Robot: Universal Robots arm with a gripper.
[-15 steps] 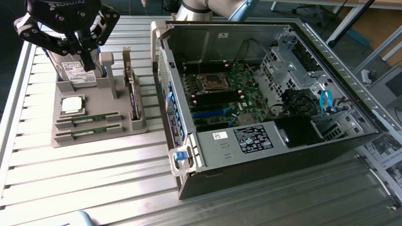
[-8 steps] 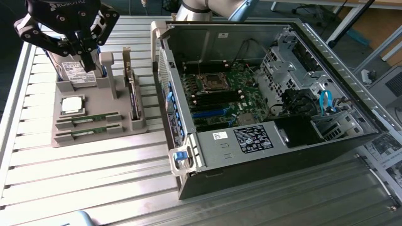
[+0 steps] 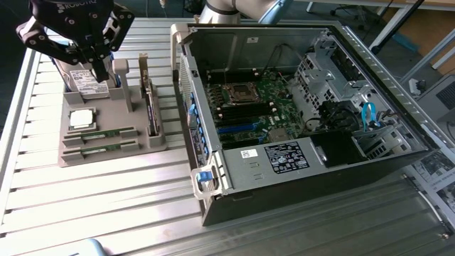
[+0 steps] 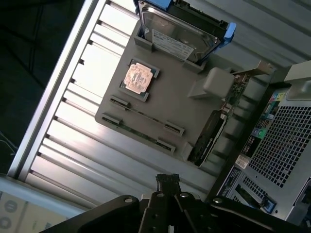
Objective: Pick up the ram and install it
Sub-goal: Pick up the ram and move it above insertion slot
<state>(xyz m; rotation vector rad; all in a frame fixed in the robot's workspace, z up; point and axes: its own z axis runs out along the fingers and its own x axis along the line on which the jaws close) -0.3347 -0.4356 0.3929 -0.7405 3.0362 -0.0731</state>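
Observation:
Two green ram sticks lie edge-up in slots of a grey holder on the exterior view's left. In the wrist view they appear as thin lines across the holder. My gripper hangs above the holder's far end, over the hard drive. Its fingertips are pressed together, shut, with nothing in them. The open computer case lies on the exterior view's right, its motherboard exposed.
The holder also carries a square silver processor, the hard drive and an upright card. The ribbed metal table has free room in front of the holder. The case wall stands close beside the holder.

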